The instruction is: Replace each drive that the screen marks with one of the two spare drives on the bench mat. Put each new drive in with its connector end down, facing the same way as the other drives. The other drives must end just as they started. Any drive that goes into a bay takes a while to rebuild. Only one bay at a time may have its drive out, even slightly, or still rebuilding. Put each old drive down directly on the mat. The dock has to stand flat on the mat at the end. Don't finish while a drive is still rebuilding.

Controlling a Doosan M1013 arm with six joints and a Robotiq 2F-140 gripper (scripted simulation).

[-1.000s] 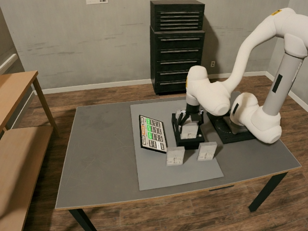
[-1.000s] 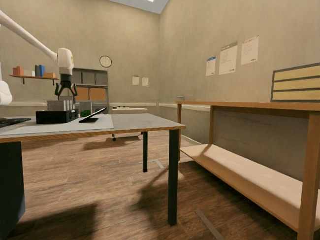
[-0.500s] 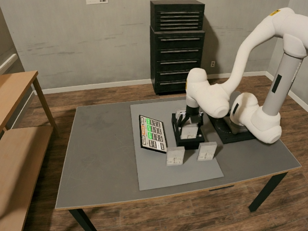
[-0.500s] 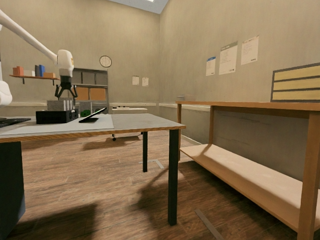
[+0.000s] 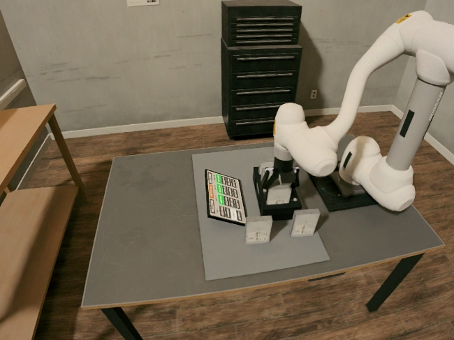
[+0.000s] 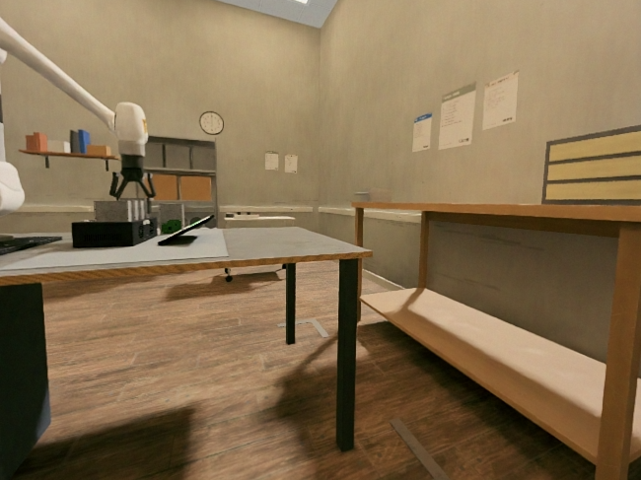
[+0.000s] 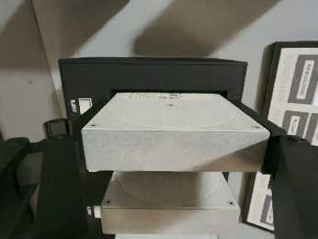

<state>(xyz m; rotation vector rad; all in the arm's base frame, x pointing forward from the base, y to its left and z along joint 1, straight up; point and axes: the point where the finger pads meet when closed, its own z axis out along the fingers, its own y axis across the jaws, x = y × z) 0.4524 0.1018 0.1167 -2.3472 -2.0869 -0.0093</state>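
Observation:
My gripper (image 5: 279, 186) (image 6: 132, 194) (image 7: 169, 114) is shut on a silver drive (image 5: 279, 195) (image 7: 175, 152), gripped by its narrow sides. The held drive is upright over the front bay of the black dock (image 5: 284, 212) (image 6: 106, 235) (image 7: 152, 73); its lower end reaches the bay opening, but how deep it sits is unclear. Another drive (image 7: 170, 221) stands in the bay behind it. Two drives (image 5: 258, 230) (image 5: 304, 223) stand upright on the mat (image 5: 265, 262) in front of the dock. The tilted screen (image 5: 225, 196) (image 7: 300, 75) shows three green cells, one orange box and a pale cell in its lowest row.
The screen stands close to the dock's left side in the top view. The robot's black base plate (image 5: 329, 198) is to the dock's right. The two standing drives are near the dock's front edge. The bench (image 5: 151, 223) extends left of the mat.

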